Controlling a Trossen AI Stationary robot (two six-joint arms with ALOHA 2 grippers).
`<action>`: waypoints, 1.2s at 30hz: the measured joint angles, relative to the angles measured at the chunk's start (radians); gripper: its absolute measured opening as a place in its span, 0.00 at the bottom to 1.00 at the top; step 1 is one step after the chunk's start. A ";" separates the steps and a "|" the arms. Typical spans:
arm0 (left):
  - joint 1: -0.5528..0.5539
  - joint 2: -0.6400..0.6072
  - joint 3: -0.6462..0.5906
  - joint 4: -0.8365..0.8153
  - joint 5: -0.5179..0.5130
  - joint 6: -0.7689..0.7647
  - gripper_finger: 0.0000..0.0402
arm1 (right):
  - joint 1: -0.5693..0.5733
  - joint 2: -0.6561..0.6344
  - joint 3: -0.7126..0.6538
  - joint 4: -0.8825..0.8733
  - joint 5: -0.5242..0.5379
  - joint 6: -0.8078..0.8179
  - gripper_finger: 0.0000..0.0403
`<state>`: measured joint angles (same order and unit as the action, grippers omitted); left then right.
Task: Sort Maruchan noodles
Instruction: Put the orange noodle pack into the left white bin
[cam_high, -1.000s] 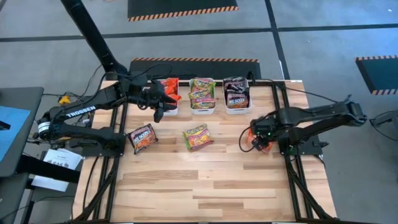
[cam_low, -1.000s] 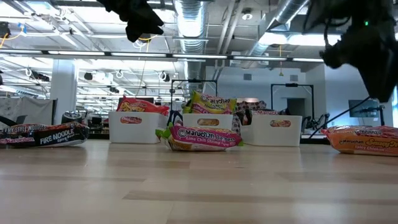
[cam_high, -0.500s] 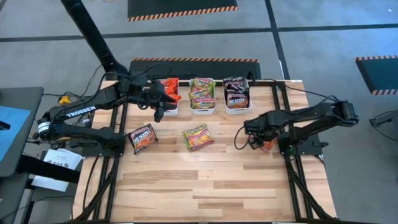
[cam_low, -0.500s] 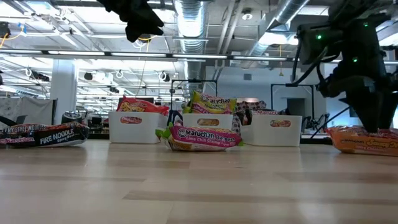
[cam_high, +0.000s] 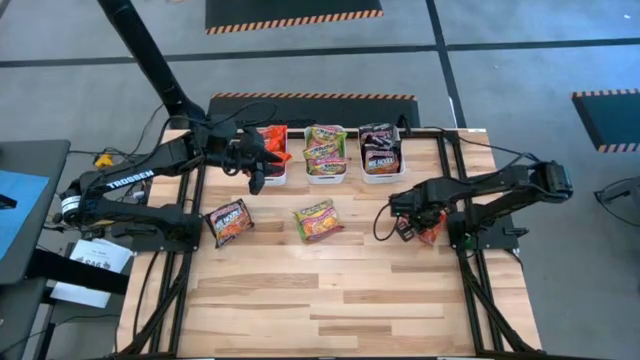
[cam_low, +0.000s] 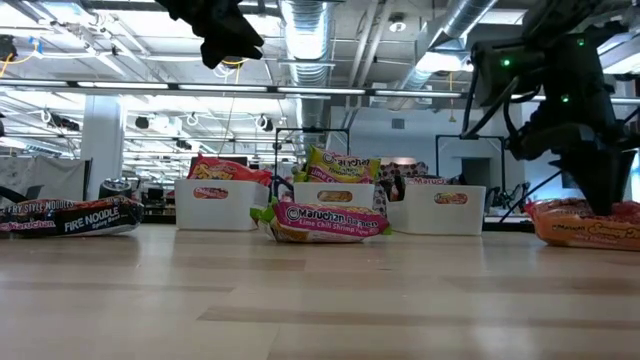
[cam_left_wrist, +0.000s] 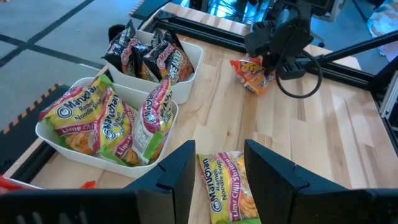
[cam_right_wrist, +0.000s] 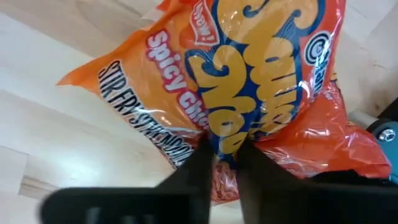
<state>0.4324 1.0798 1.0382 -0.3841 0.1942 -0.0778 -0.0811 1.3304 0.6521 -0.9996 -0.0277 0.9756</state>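
**Right pincer pinches the orange packet at the table's right edge**

The right pincer (cam_right_wrist: 221, 163) is down on the orange noodle packet (cam_right_wrist: 249, 87), and its two fingers are drawn close together with a fold of the wrapper caught between them, so I judge it is grasping the packet. In the high view this right pincer (cam_high: 410, 218) is at the right side of the table (cam_high: 330, 290), and the orange packet (cam_high: 428, 229) lies flat there, just beside the black rail.

The packet looks light, and its plastic skin is thin, crinkly and shiny, so it may slip. Inside is probably a dry noodle block, which is stiff but breaks easily under hard pressure. The best hold is probably on the loose wrapper near an edge or on a raised fold, not a squeeze across the block.

The left pincer (cam_left_wrist: 214, 168) hangs above the bins with its fingers apart and nothing between them; in the high view the left pincer (cam_high: 256, 170) is near the left bin (cam_high: 272, 178).

Three white bins stand in a row at the far side. The left bin has red-orange packets, the middle bin (cam_high: 327, 175) has green-yellow packets, and the right bin (cam_high: 381, 174) has black packets. Two more packets lie loose on the table: a black packet (cam_high: 228, 221) on the left and a green-yellow packet (cam_high: 318, 220) near the middle, well apart from the orange one.
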 joint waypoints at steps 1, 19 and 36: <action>0.000 0.000 0.000 0.000 0.000 0.000 0.31 | 0.000 0.000 0.000 0.000 0.000 0.000 0.14; 0.001 0.000 0.000 -0.036 -0.025 -0.065 0.31 | 0.130 0.008 0.261 -0.046 0.021 -0.009 0.00; 0.092 0.147 0.001 0.004 0.018 -0.546 0.31 | 0.059 0.013 0.503 0.100 0.170 -0.378 0.00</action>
<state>0.5240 1.2266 1.0393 -0.3799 0.2124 -0.6237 -0.0217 1.3437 1.1546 -0.8994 0.1421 0.5979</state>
